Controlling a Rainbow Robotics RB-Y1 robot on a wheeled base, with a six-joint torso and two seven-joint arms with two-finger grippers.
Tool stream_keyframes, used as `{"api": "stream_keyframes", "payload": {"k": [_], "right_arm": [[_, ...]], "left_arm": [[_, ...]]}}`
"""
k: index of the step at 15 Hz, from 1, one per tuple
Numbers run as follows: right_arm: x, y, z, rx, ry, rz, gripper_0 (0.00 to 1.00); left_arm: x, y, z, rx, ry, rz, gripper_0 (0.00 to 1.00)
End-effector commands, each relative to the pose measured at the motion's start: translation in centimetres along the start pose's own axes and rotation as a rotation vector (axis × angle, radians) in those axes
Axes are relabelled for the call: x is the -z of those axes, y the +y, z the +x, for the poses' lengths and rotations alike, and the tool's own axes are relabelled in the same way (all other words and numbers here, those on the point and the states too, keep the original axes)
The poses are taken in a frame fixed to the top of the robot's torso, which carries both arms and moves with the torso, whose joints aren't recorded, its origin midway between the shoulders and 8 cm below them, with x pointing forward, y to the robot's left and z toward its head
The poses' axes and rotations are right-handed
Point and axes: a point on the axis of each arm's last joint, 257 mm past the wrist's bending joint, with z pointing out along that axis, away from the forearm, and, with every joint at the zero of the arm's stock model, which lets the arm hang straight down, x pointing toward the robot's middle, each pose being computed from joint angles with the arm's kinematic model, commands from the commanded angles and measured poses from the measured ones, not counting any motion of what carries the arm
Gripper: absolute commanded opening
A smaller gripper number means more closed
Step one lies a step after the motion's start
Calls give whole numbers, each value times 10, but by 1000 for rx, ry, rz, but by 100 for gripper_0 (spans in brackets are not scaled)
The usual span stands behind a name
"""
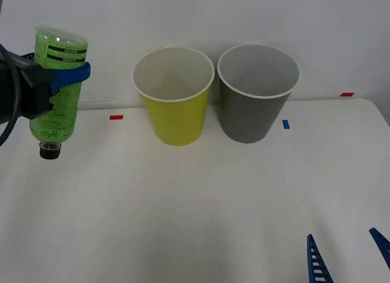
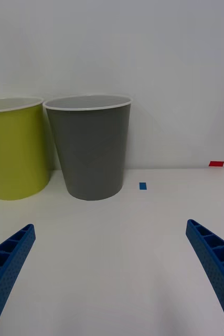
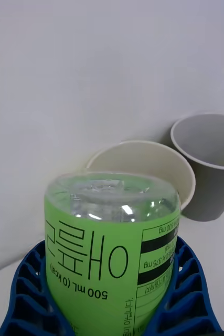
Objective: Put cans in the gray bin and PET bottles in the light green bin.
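At the upper left of the front view, the left gripper [image 1: 68,76] is seen clamped around the small slim PET bottle with the bright green printed label [image 1: 56,88], its blue ribbed fingers [image 1: 73,73] wrapped about the upper half of the body. In the left wrist view the same fingers [image 3: 188,294] cup the bottle [image 3: 112,252] on both sides. The bottle is held clear of the white table [image 1: 183,210], inverted: its small dark cap [image 1: 50,151] points down and its clear base up, so the long axis runs close to vertical, with the base end tipped slightly toward the right of the frame.

The bottle is judged light and probably empty, with thin walls that would dent under a hard squeeze and a glossy label that may slip; the mid-body hold is judged suitable, since the ribs bear on the broad cylindrical part.

To the right of the bottle, at upper centre, the tapered yellow-green plastic bin with the white rim [image 1: 177,122] stands upright and well apart from it, and the tapered dark gray plastic bin [image 1: 251,115] stands just beside that, farther right.

At the lower right corner, the right gripper [image 1: 347,255] is held well above the table with its fingers spread and nothing between them.
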Motion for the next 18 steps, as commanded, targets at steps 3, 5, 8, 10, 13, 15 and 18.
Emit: {"api": "stream_keyframes", "payload": {"k": [3, 5, 8, 10, 13, 15, 18], "right_arm": [[0, 0, 0, 0, 0, 0, 100], [0, 0, 0, 0, 0, 0, 100], [0, 0, 0, 0, 0, 0, 100], [0, 0, 0, 0, 0, 0, 100], [0, 0, 0, 0, 0, 0, 100], [0, 0, 0, 0, 0, 0, 100], [0, 0, 0, 0, 0, 0, 100]], "left_arm": [[-17, 6, -50, -12, -89, -37, 0], [-29, 8, -67, -12, -106, -50, 0], [-51, 6, -96, -25, -154, -74, 0], [-70, -4, -105, -44, -187, -76, 0], [-92, -17, -116, -56, -201, -75, 0], [-104, -27, -127, -71, -216, -98, 0], [-125, -35, -129, -15, -214, -73, 0]]}}
